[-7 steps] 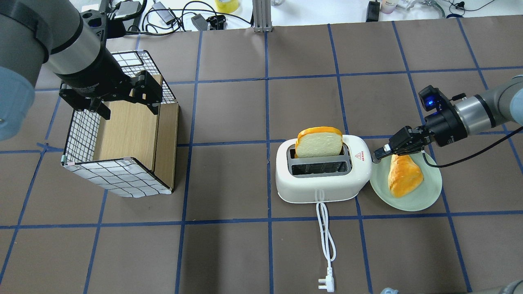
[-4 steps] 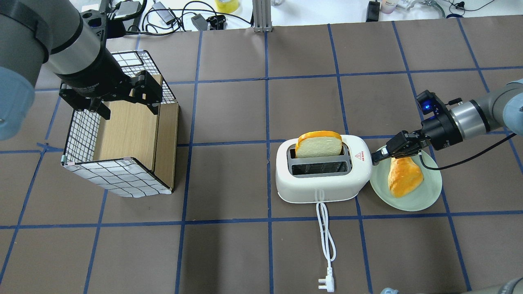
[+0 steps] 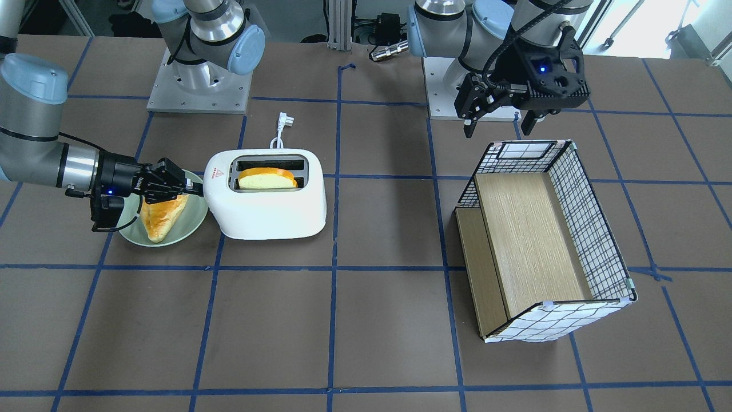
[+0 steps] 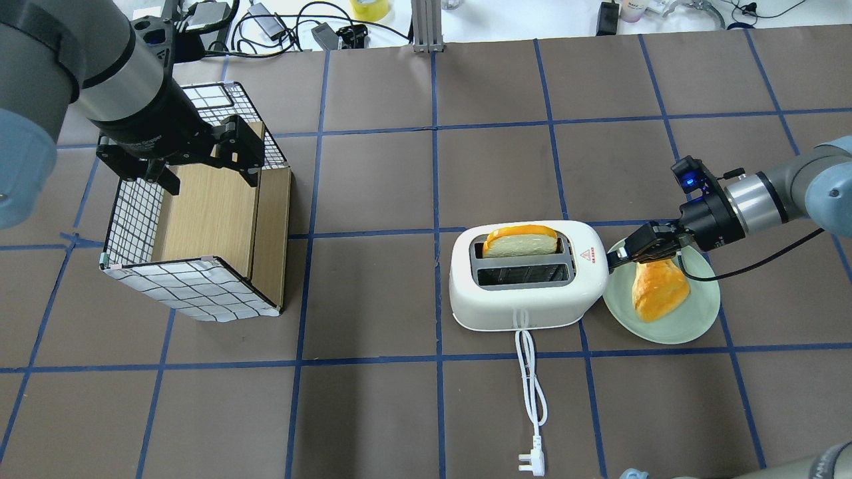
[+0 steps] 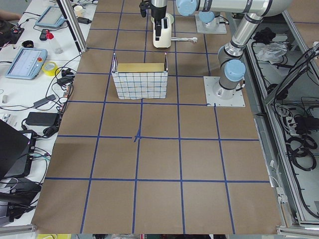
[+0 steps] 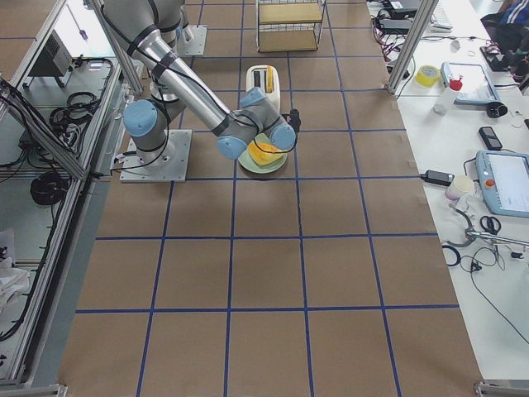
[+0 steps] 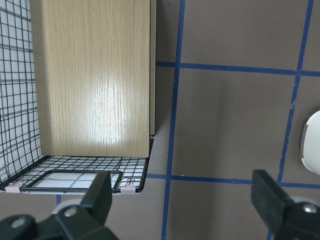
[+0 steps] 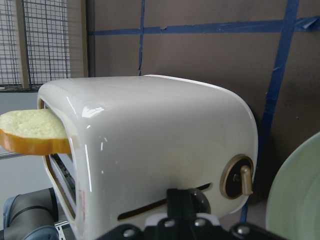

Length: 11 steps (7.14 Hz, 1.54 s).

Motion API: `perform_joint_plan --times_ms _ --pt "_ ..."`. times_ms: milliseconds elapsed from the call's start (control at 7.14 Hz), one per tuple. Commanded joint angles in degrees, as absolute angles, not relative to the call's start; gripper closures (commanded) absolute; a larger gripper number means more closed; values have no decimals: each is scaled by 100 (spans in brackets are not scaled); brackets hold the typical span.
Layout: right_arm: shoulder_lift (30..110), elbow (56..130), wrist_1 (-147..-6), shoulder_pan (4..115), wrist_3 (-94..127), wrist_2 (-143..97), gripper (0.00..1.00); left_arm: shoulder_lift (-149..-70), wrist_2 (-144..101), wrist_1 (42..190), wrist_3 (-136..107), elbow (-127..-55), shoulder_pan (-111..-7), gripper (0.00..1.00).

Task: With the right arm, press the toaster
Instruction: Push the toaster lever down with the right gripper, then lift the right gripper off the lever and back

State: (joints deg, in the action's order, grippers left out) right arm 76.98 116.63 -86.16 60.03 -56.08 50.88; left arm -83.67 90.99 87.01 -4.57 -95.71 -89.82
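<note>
Jaws spread, black left gripper point(image 4: 212, 181) hangs above the checked wire-and-wood box point(image 4: 193, 286); well apart across brown gridded worktop point(image 4: 373, 293), white rounded two-slot toaster point(image 4: 526, 303) takes black right gripper's point(image 4: 618, 255) clenched jaws at its end, just beside a pale green plate's point(image 4: 665, 329) rim.

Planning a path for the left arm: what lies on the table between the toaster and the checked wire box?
Nothing: the overhead view shows only bare brown table, crossed by blue tape lines, between the toaster and the checked wire box.
</note>
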Motion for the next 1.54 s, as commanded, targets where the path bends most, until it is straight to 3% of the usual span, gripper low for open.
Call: perform_joint_plan --times_ms 0,420,700,1400 --pt "7690 11804 -8859 6003 -5590 5124 100 -8367 9097 8701 -457 -9571 -8982 0" --pt "7900 11690 -8798 6012 -4308 5133 100 -8367 9105 8701 -457 -9571 -8982 0" --pt "8514 11471 -8736 6064 -3091 5281 100 -8367 9097 8701 -457 -9571 -8982 0" --pt "8763 9278 -8262 7159 -473 6840 100 -8367 9097 8701 -457 -9571 -8982 0"
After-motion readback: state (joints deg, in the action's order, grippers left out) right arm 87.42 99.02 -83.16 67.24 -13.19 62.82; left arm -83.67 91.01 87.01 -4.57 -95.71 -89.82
